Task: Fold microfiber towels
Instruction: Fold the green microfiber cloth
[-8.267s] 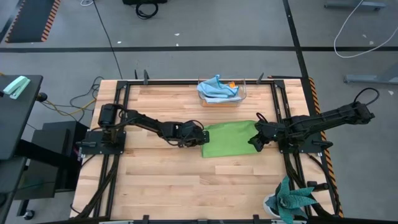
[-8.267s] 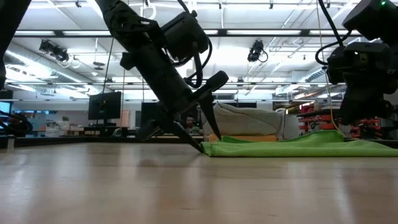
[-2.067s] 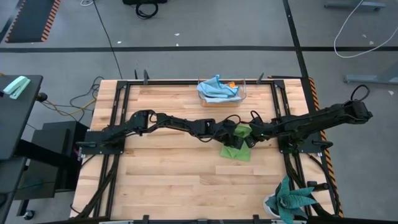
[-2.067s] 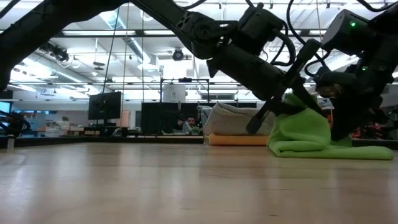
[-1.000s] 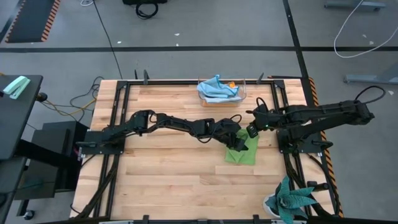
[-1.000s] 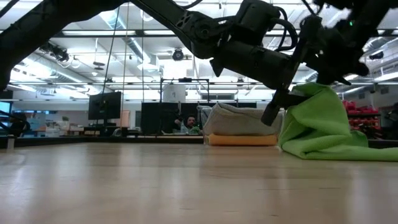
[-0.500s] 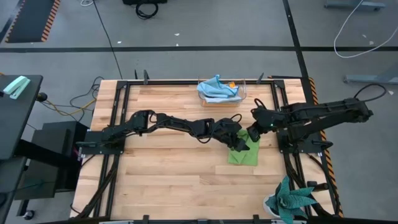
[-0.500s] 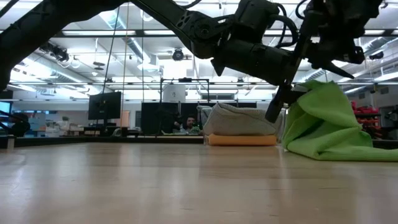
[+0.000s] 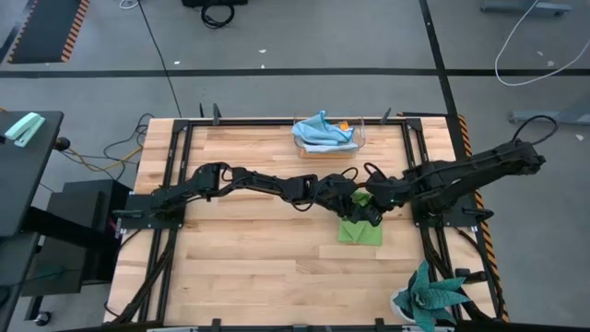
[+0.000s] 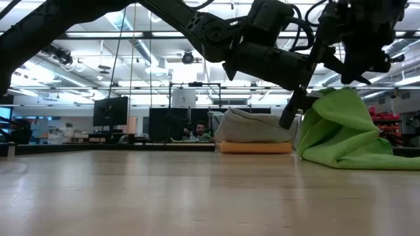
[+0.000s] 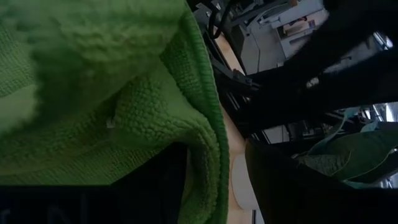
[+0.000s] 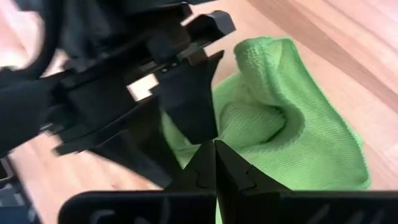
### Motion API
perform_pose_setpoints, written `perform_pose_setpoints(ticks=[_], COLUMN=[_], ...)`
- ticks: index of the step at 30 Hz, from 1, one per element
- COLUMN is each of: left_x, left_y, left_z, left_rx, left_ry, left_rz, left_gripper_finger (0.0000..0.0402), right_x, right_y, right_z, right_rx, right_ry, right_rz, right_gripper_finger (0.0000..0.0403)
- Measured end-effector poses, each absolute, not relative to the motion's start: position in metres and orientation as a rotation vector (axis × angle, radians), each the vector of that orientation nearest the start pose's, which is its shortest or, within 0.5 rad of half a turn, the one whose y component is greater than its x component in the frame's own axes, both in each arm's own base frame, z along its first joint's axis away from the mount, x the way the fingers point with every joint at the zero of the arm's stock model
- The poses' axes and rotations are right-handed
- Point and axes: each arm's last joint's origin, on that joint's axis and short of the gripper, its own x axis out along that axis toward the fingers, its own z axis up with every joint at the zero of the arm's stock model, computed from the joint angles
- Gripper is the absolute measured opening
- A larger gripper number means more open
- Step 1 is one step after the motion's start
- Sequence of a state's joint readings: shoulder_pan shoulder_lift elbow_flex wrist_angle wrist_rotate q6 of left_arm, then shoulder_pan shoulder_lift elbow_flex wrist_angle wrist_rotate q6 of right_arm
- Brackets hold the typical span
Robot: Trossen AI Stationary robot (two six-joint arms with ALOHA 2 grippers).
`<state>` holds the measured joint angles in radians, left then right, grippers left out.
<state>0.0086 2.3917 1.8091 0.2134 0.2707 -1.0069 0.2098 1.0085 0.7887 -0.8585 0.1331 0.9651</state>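
Currently my left pincer (image 9: 355, 208) was part open around the lime green towel (image 9: 361, 231), lifted beside my closed right pincer (image 9: 369, 199). Risk: the bunched fold could slip and collapse unevenly.

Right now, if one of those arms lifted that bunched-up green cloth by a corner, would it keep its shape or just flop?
The lime green microfibre towel would probably flop: it slumps in soft, rounded folds. It looks thin and likely light, since a raised peak holds up beside the left tool. Its looped pile suggests it would catch rather than slip.
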Motion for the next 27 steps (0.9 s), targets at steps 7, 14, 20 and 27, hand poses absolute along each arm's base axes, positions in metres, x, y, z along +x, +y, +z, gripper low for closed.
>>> perform_pose_setpoints(ticks=[7,14,20,27], left_x=[0.539,0.539,0.538,0.537], left_y=[-0.009,-0.016,-0.022,-0.025], left_z=[0.161,0.163,0.162,0.160], left_rx=[-1.031,-1.009,-1.003,-1.015], left_ry=[0.503,0.495,0.518,0.542], left_rz=[-0.046,-0.070,-0.072,-0.067], left_gripper_finger=[0.0172,0.0172,0.0172,0.0172], right_x=[0.184,0.177,0.175,0.161], right_y=[0.031,0.028,0.026,0.031], right_z=[0.236,0.242,0.232,0.221], right_rx=[0.641,0.628,0.639,0.684], right_ry=[1.053,1.009,1.071,1.173], right_rz=[-0.470,-0.493,-0.517,-0.498], right_gripper_finger=[0.0000,0.0000,0.0000,0.0000])
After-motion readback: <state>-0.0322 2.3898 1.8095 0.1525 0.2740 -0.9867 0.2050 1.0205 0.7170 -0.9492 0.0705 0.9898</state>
